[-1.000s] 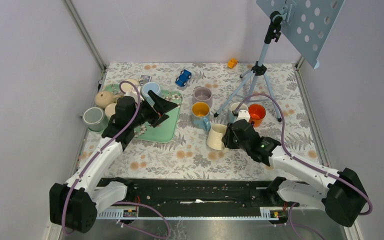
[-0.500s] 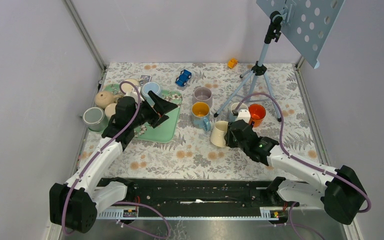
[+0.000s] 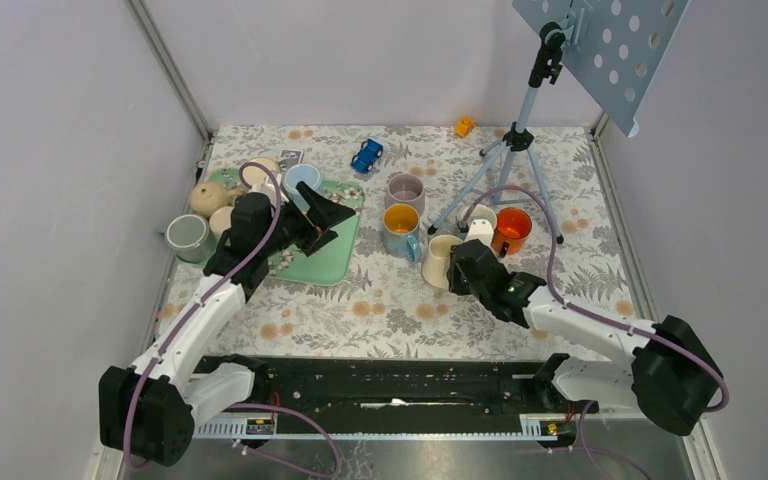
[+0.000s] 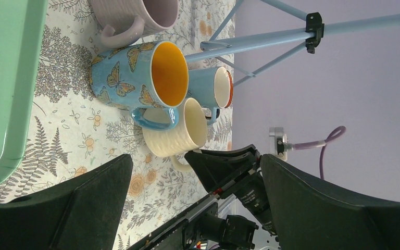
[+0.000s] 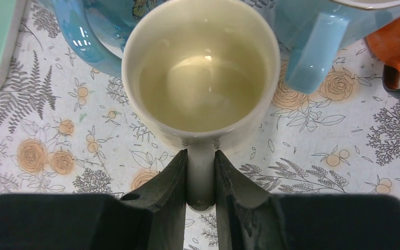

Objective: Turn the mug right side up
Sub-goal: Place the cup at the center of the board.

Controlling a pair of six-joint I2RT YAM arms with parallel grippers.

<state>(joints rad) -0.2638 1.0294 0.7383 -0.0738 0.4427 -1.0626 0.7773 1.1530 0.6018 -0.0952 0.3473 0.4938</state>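
The cream ribbed mug (image 3: 441, 259) stands mouth up on the floral cloth, close beside the blue butterfly mug (image 3: 401, 229). In the right wrist view the cream mug (image 5: 203, 78) shows its empty inside. My right gripper (image 5: 201, 156) is shut on its handle (image 5: 201, 174), one finger on each side; in the top view this gripper (image 3: 460, 272) sits just right of the mug. My left gripper (image 3: 335, 222) is open and empty, held above the green tray (image 3: 328, 262). The left wrist view shows the cream mug (image 4: 179, 130) in the distance.
A lilac mug (image 3: 405, 190), an orange mug (image 3: 512, 229) and a light blue mug (image 5: 312, 31) crowd behind the cream mug. A tripod (image 3: 505, 150) stands at the back right. Several cups sit at the tray's far left, a green mug (image 3: 188, 237) beside it. A toy car (image 3: 365, 155) lies at the back.
My right gripper moved the cream mug away from me and slightly to the right, bringing it from tilted on its side to upright beside the blue butterfly mug. The left arm stayed still.
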